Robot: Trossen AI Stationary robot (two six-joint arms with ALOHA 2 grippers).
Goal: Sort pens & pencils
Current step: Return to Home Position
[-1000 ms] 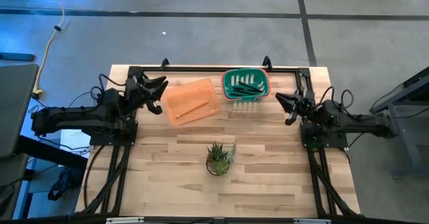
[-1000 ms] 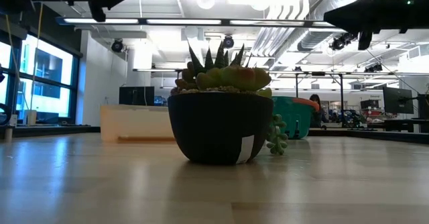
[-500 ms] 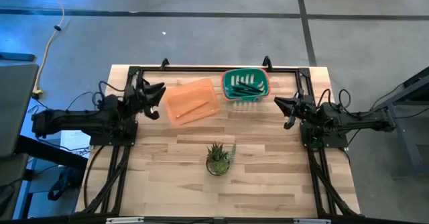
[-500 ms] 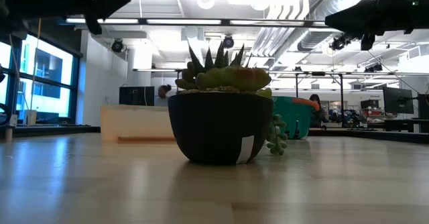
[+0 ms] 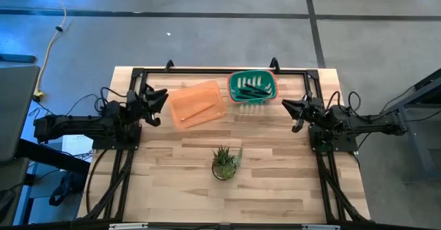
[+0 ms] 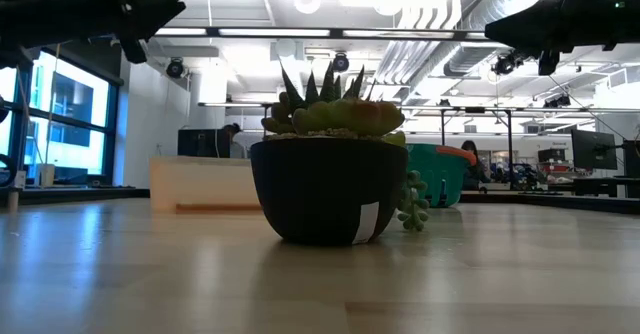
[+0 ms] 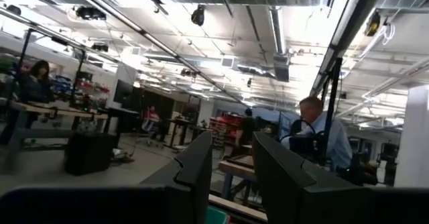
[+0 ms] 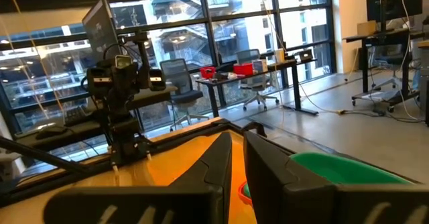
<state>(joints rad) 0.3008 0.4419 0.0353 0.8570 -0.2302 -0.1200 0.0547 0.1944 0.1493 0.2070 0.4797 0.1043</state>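
**High view.**
- Counter [image 5: 275, 189]: one, pale wood planks.
- Orange tray [image 5: 180, 96]: one, at the far middle of the counter, set slightly askew.
- Pencils [image 5: 198, 110]: thin orange-tan sticks lying flat in the orange tray. They blend with its floor, so no count can be made.
- Green basket [image 5: 232, 85]: one, just beside the tray on its right.
- Pens [image 5: 252, 88]: about four thin dark sticks lying crossed over one another inside the green basket. The overlap makes the exact count uncertain.
- Potted succulent [image 5: 225, 162]: one, near the counter's middle, well apart from both containers.
- Left hand [image 5: 157, 102]: near the tray's left edge, touching nothing.
- Right hand [image 5: 289, 110]: right of the basket, apart from it and touching nothing.

**Low view.**
- The dark pot of the succulent fills the centre.
- The tray's pale side shows behind it to the left and the basket's teal wall to the right.
- Pens and pencils are hidden.
- Both arms are dark shapes along the top.
- Two people show in the room beyond.

**Left wrist view.**
- Two dark fingers [image 7: 194, 180] stand parted with a clear gap and hold nothing.
- A person in a light shirt [image 7: 323, 138] sits beyond.

**Right wrist view.**
- Two fingers [image 8: 213, 167] stand a narrow slit apart with nothing gripped.
- The basket rim and the tray lie ahead.
- The left arm stands farther off.
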